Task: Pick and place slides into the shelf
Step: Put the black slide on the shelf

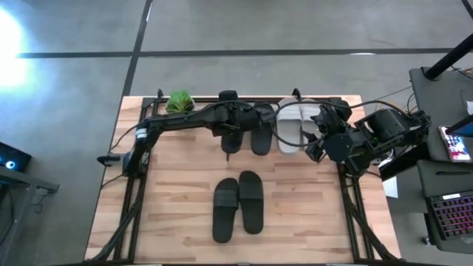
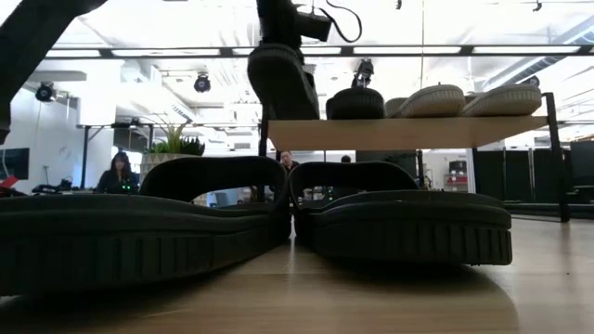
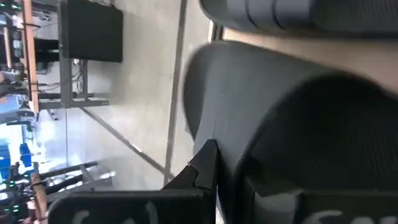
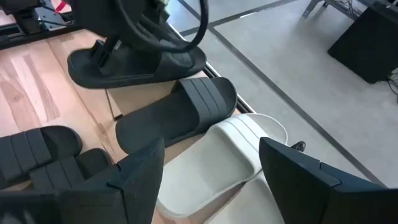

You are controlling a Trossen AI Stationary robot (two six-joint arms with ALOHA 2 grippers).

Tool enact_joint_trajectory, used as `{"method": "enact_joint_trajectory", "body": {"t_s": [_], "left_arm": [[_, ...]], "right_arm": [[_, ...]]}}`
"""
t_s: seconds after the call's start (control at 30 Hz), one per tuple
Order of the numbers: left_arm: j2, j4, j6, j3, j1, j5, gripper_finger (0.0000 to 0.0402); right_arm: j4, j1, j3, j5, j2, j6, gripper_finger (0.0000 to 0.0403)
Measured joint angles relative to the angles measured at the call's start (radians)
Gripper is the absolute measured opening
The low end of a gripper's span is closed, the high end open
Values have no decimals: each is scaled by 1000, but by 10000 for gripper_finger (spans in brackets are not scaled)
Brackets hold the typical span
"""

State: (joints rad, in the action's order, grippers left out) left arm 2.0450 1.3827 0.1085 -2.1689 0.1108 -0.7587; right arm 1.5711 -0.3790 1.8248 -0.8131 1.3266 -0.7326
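My left gripper (image 1: 230,124) is shut on a black slide (image 2: 281,82) and holds it tilted over the left end of the shelf (image 2: 408,133). On the shelf's board rest another black slide (image 4: 180,112) and a light grey pair (image 2: 432,99), soles down. Two more black slides (image 1: 238,205) lie side by side on the table, nearer the near edge. My right gripper (image 4: 211,186) hovers open above the grey pair at the shelf's right end, holding nothing. My left gripper pinches the black slide (image 3: 280,112) between its two fingers (image 3: 204,167), coming slanting down from the table's left. The gripper itself hides which part it has. The slide hangs tilted below the fingers; whether its lower end (image 2: 304,109) touches the board cannot be told.
A small green plant (image 1: 179,102) stands at the table's far left, beside the shelf. The shelf's black frame legs (image 2: 554,158) rise at its right end. Bare wood lies to either side of the two slides on the table.
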Motion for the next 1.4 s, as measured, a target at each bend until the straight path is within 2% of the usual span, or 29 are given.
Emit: {"method": "enact_joint_trajectory", "body": {"t_s": [0.23, 0.5, 0.7, 1.0, 1.27, 1.4], "left_arm": [[10, 95, 7, -4, -2, -18, 0], [23, 92, 3, -108, -3, -8, 0], [96, 96, -64, -188, -1, -36, 0], [165, 126, -104, -190, -6, -55, 0], [119, 43, -278, -187, 3, -25, 0], [110, -15, -290, -187, 1, -47, 0]], "right_arm": [[0, 0, 0, 0, 0, 7, 254], [0, 0, 0, 0, 0, 7, 254], [0, 0, 0, 0, 0, 7, 254], [0, 0, 0, 0, 0, 11, 254], [0, 0, 0, -2, 0, 34, 254], [0, 0, 0, -10, 0, 38, 254]]}}
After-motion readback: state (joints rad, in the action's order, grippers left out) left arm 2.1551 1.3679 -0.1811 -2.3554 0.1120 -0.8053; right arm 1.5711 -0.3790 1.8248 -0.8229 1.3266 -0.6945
